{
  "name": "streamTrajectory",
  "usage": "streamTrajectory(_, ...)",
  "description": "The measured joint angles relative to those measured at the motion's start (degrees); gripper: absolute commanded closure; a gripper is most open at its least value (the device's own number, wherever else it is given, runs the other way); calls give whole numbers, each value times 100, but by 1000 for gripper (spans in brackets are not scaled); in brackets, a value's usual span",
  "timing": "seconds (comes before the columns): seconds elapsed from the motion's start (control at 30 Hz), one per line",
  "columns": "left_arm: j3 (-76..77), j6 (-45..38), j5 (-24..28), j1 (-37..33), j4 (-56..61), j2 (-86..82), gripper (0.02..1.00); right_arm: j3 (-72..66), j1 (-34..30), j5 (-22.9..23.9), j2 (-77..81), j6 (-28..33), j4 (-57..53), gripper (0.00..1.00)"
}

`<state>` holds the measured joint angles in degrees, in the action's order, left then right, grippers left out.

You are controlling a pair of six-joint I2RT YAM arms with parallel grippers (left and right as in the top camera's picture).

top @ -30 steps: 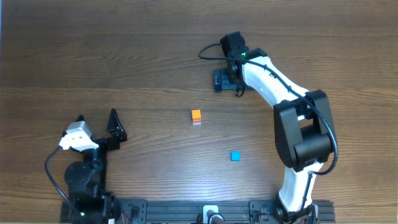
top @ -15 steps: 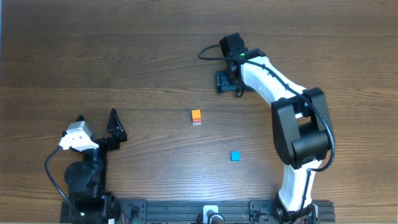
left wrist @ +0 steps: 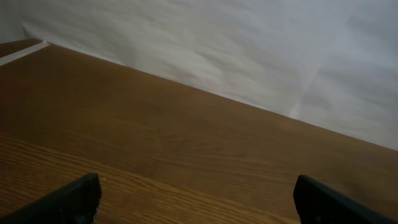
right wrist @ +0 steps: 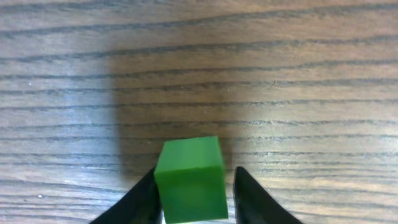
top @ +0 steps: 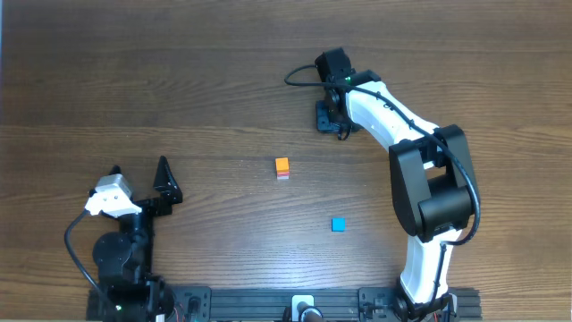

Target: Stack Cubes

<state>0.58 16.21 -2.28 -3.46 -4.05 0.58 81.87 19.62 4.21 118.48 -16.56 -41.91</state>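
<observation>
Table (top: pixel 179 72) is lying mostly bare. Orange cube (top: pixel 282 165) is standing mid-table and blue cube (top: pixel 338 224) is sitting nearer the bases. They are well apart, leaving a clear lane between them. Right arm (top: pixel 402 134) is stretching up the right side, blocking passage there. Right gripper (top: pixel 328 119) is crowding green cube (right wrist: pixel 191 180) at the far side. Left gripper (left wrist: pixel 196 202) is holding its fingers (left wrist: pixel 74 199) spread wide, with bare wood lying ahead up to the wall (left wrist: pixel 249 50).

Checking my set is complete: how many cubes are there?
5: orange cube atop a pinkish cube and a pale cube mid-table, blue cube nearer the bases, green cube at the right end effector. More could be hidden.
</observation>
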Motion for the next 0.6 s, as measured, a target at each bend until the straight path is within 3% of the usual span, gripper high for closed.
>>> streamTrajectory(0.6, 0, 0, 0, 0, 0, 0, 18, 122, 0, -144, 0, 0, -330, 974)
